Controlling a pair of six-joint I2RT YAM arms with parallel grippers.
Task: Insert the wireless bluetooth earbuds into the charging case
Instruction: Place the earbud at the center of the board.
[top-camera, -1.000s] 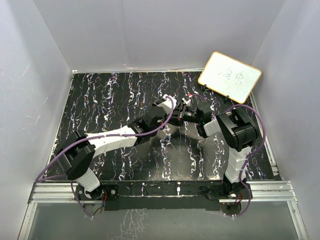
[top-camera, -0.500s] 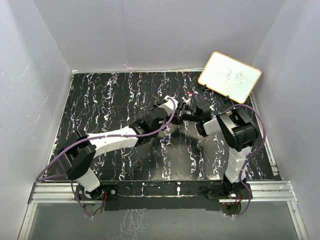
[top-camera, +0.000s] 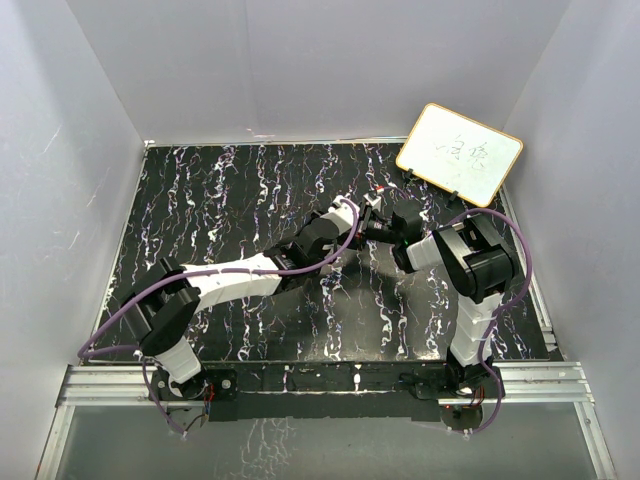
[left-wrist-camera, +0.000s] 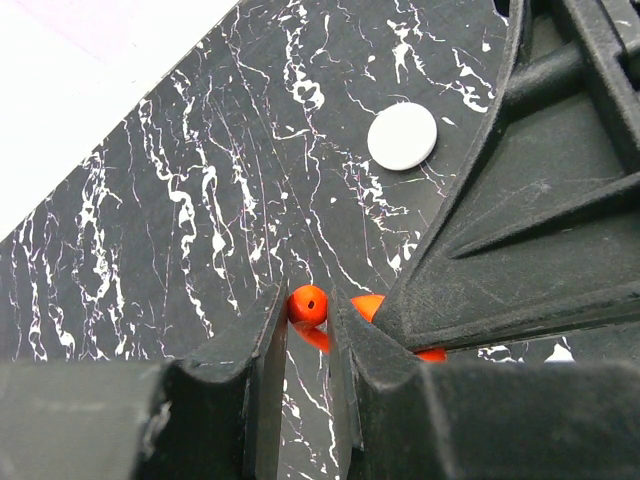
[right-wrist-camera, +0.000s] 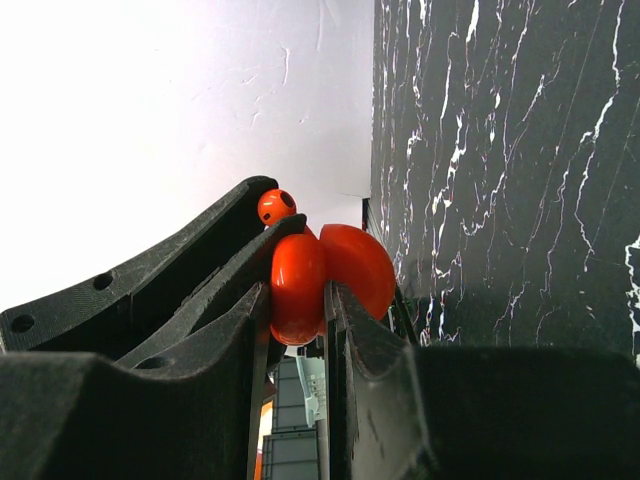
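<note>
Marbled black table (top-camera: 220, 190) | right gripper (right-wrist-camera: 298, 295) clamps red charging case (right-wrist-camera: 360, 265) | left gripper (left-wrist-camera: 308, 318) pinches 1 red earbud (left-wrist-camera: 307, 302)

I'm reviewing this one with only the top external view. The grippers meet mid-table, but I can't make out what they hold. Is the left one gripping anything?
Observer: Yes. In the left wrist view, the left gripper is shut on a small red earbud.
Operator: And the right one?
Observer: The right wrist view shows the right gripper clamped on the red charging case.
Operator: Is the earbud seated yet?
Observer: No. In the right wrist view it sits outside the case, just past its edge, at the tips of the left fingers.
</note>
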